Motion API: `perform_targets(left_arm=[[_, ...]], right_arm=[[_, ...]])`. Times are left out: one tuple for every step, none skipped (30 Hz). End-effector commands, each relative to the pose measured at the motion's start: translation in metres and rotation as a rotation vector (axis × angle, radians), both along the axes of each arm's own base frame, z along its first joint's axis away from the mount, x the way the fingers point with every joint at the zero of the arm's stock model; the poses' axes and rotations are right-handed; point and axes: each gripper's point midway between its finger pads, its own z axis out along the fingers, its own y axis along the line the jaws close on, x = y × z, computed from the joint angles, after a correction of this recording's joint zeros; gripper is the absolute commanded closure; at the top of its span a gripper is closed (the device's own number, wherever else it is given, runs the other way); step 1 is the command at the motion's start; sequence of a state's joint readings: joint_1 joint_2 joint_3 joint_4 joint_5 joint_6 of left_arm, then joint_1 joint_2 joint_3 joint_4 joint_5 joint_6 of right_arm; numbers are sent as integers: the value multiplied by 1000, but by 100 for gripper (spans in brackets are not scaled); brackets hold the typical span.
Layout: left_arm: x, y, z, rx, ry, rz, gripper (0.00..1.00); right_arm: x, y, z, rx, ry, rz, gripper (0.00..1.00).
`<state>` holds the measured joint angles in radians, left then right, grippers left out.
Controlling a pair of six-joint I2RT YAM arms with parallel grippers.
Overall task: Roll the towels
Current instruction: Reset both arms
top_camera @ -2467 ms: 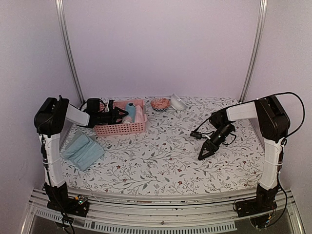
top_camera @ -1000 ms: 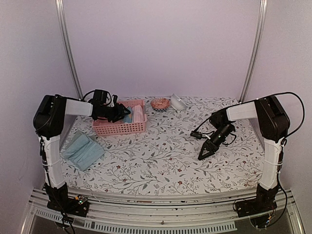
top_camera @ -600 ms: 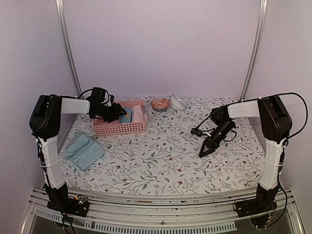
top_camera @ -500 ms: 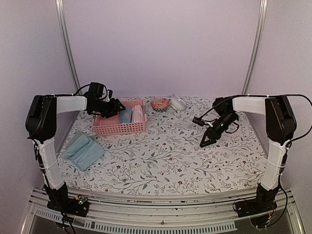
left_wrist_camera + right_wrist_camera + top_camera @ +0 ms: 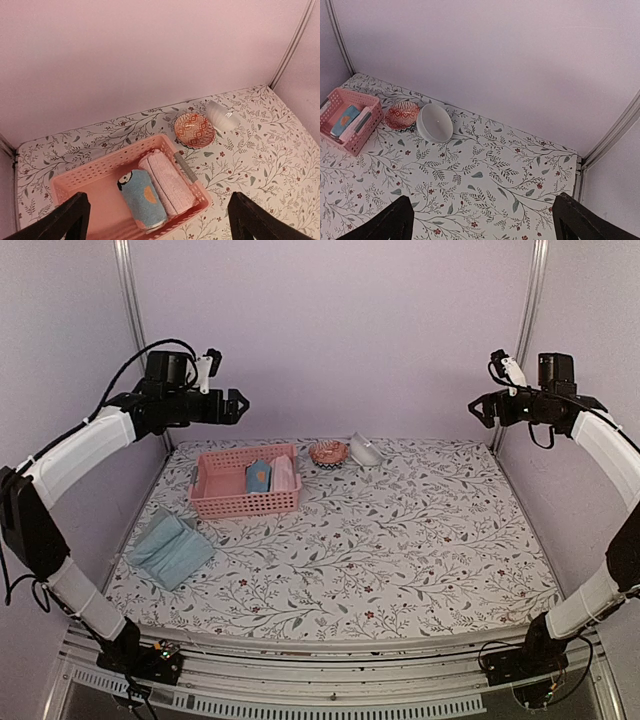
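- Left gripper (image 5: 228, 406): held high above the far-left corner of the table, jaws spread wide and holding nothing. Its wrist camera looks obliquely across the basket toward the far wall, a pose that probably serves as a clear overview rather than a working stance.
- Right gripper (image 5: 483, 410): raised to a matching height over the far-right corner, jaws likewise wide apart and empty, well away from every object.
- Pink perforated plastic basket (image 5: 245, 508): stands at the far left of the floral-patterned tabletop (image 5: 400, 540). It acts as the store for finished rolls.
- Plain pink cloth towel (image 5: 167, 180): rolled into a cylinder and lying in the basket against its right wall.
- Light blue cloth towel with orange and white motifs (image 5: 142, 197): also rolled, lying touching the pink roll on its left.
- Plain pale teal cloth towel (image 5: 170, 548): lies on the tabletop near the left edge, in front of the basket and apart from it. It is loosely folded, not rolled, so it is judged to be the remaining work. The left arm is the nearer one to it.
- Orange-red patterned bowl (image 5: 328, 452) and white bowl tipped on its side (image 5: 365, 451): sit side by side at the far edge, to the right of the basket, and play no evident part in the task.
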<state>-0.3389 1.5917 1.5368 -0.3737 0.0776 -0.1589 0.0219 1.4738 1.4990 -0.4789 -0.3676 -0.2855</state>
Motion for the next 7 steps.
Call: perform_targets(left_arm=[[-17,17,-13,233,-80,17,1],[-21,18,-10,237,-98,13,1],[-25,18,-7,238,-116,6,2],[-29,19,-6,240,-136,4,1],[-32,23,-5,244,-155,12,1],[-35,27,-1,247,-182,28,1],[-38,31,-1,255,-198,44,1]], right_arm=[[5,-16,16,74,-100,-159,1],[2,-15,17,79,-108,-158,1],[-1,-15,16,83,-117,-157,1],[-5,-13,15,89,-123,-149,1],[-8,-13,13,93,-127,-142,1],[-11,-11,7,97,-125,-132,1],[-13,-10,5,99,-129,-125,1]])
